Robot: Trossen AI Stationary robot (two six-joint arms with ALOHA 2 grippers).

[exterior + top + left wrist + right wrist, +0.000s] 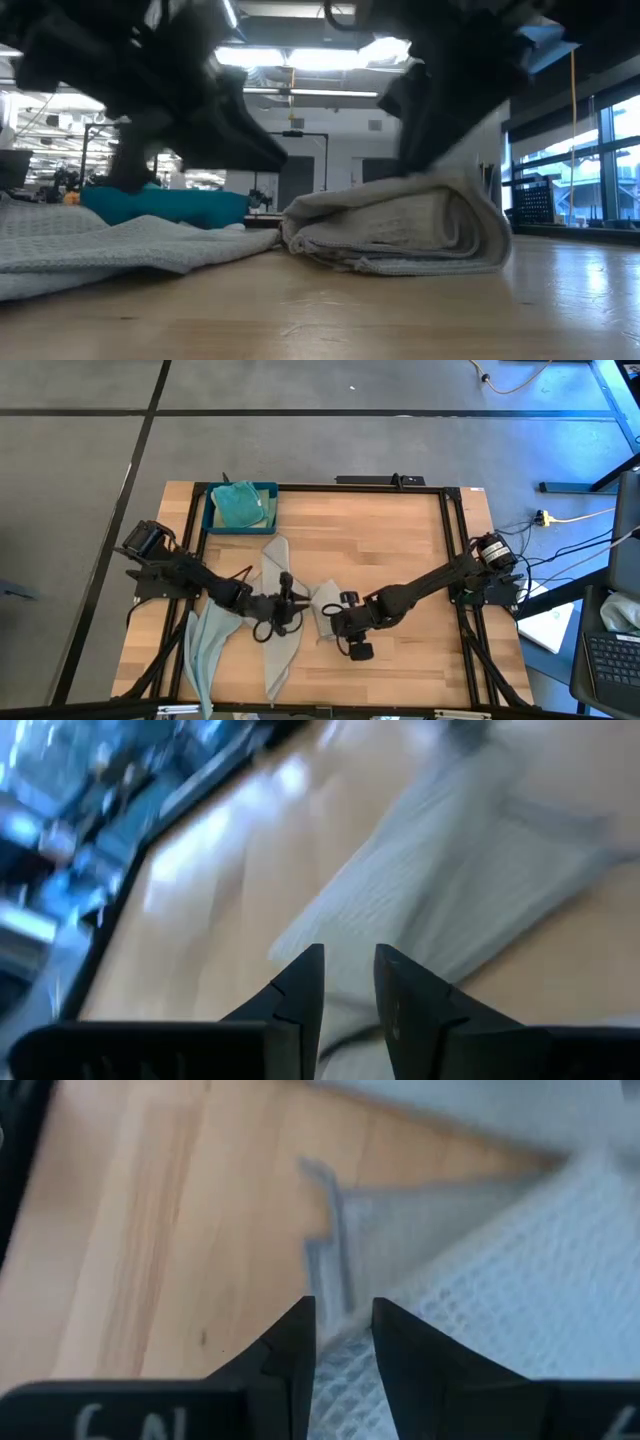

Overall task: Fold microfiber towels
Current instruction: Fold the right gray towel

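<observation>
Looking like you're holding neither grey towel [275, 622] with your tools: left tool [287, 603], right tool [343, 622], fingers part open above the towels, so they're just lying on the table.

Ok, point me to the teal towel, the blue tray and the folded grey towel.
teal towel [238, 503], high view, middle of the bunched cloth.
blue tray [209, 520], high view, its left wall.
folded grey towel [410, 232], low view, the folded stack's side.

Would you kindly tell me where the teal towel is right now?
In the high view, the teal towel lies bunched in the dark blue tray at the table's far left corner, beyond the left arm and the grey towels spread mid-table.
</observation>
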